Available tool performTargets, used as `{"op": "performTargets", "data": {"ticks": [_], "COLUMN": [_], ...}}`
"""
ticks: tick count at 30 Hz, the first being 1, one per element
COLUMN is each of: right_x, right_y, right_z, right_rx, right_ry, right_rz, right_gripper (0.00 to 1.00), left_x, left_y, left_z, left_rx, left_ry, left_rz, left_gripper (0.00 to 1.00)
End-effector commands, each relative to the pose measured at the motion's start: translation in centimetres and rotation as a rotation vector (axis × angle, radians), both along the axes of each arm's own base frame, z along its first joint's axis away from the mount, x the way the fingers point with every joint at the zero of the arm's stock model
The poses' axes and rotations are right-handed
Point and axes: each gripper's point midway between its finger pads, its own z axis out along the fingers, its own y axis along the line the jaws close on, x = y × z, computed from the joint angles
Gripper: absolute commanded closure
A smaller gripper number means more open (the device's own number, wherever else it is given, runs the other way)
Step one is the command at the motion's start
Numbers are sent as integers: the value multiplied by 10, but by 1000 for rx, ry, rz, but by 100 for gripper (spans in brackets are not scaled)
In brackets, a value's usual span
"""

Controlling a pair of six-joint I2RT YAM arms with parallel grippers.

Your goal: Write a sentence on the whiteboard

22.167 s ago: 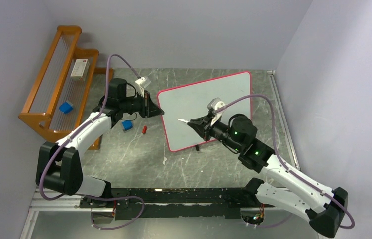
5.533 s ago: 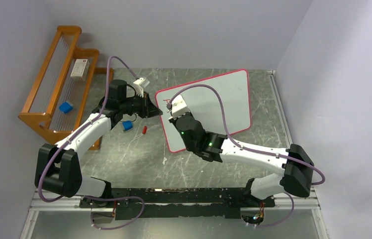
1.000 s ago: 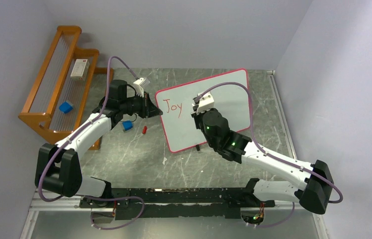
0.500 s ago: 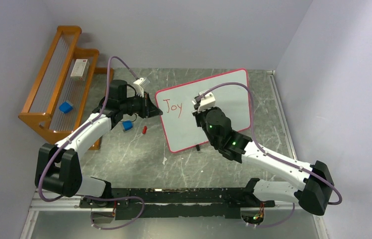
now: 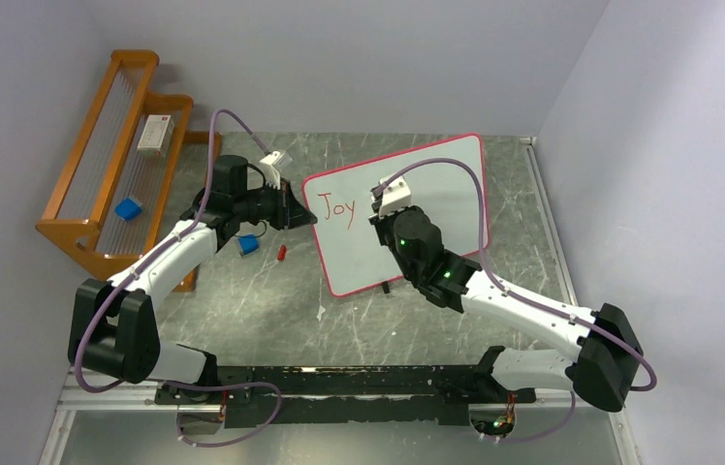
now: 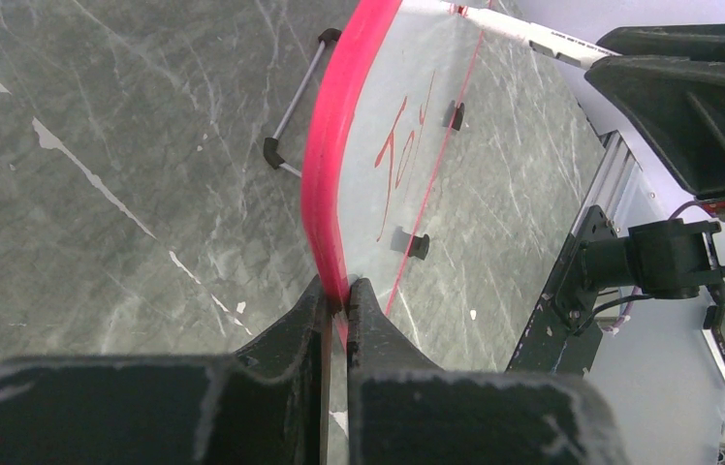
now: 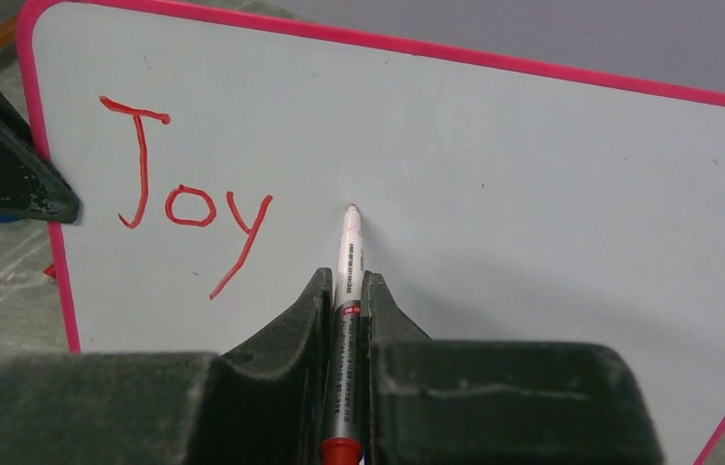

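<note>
I count one large white whiteboard with a red-pink border [image 5: 441, 184], propped on the grey marbled table [image 5: 271, 300] and carrying three red letters, "Joy" [image 7: 189, 208]. My left gripper [image 6: 337, 295] is clamped on its left edge. My right gripper [image 7: 344, 291] pinches one white marker [image 7: 350, 252], its tip at the board.
</note>
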Motion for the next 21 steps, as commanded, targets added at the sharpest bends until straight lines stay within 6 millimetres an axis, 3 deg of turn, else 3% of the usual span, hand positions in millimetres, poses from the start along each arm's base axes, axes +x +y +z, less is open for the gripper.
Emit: {"op": "performTargets", "data": {"ticks": [1, 21], "right_x": [8, 7], "right_y": [3, -3], "right_z": [16, 10], "right_rx": [35, 15], "right_ry": [-38, -11], "right_rz": [-6, -21], "right_gripper": [100, 100], "left_x": [4, 4], "left_y": [5, 6], "left_z": [-14, -14], "left_rx": [59, 64], "left_ry": [0, 0], "left_rz": [17, 21], "left_gripper": [95, 95]}}
